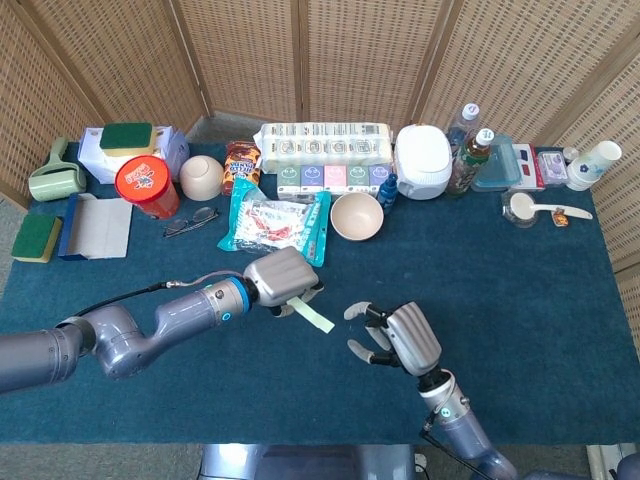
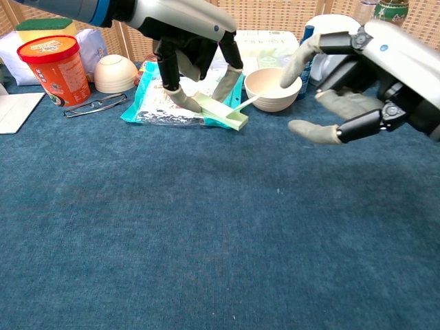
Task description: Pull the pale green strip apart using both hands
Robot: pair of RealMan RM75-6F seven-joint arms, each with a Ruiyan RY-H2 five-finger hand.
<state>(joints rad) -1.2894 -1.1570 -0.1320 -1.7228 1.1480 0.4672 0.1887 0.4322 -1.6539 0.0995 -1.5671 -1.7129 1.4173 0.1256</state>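
Left hand (image 1: 282, 281) pinching flat pale green strip (image 1: 314, 314), right hand (image 1: 398, 338) spread, empty, beside it over napped blue cloth (image 1: 520, 300)

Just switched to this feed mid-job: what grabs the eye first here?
The left hand at table centre, holding the pale green strip above the blue cloth, its free end pointing at the right hand. That hand hovers open close by, apart from the strip. Behind them, a beige bowl beside a teal snack bag.
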